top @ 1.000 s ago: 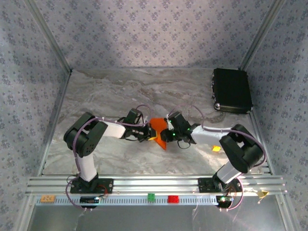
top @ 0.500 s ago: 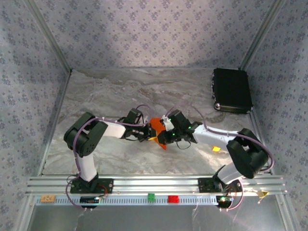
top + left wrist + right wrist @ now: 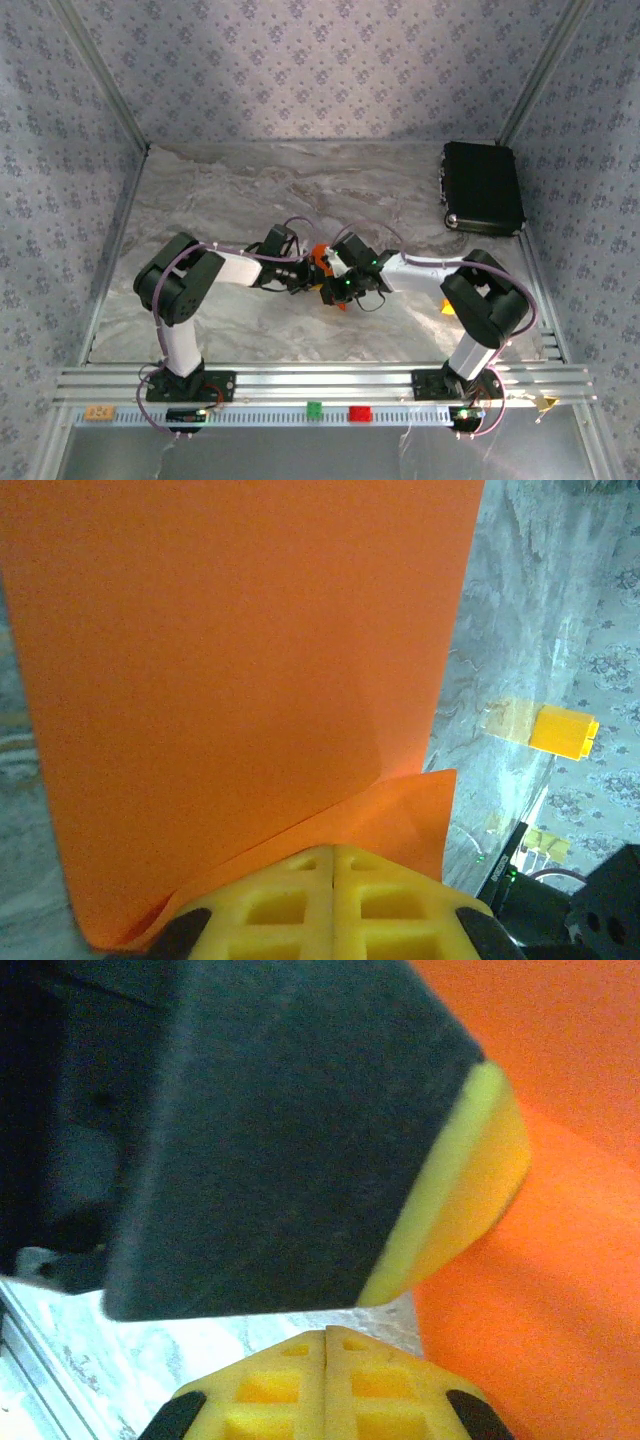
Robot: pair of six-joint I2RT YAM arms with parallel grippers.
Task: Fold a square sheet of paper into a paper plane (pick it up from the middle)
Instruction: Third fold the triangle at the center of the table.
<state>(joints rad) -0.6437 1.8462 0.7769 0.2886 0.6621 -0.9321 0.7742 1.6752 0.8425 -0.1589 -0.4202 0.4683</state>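
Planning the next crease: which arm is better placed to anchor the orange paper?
Left, likely. The left claw is shut on the square sheet of paper, its fold right at the tip; the right claw is shut beside the sheet.

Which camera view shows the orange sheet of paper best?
Left wrist view: the orange sheet of paper spreads across it, folded flap visible. From above it is a small patch; the right wrist view has plain orange at its right side.
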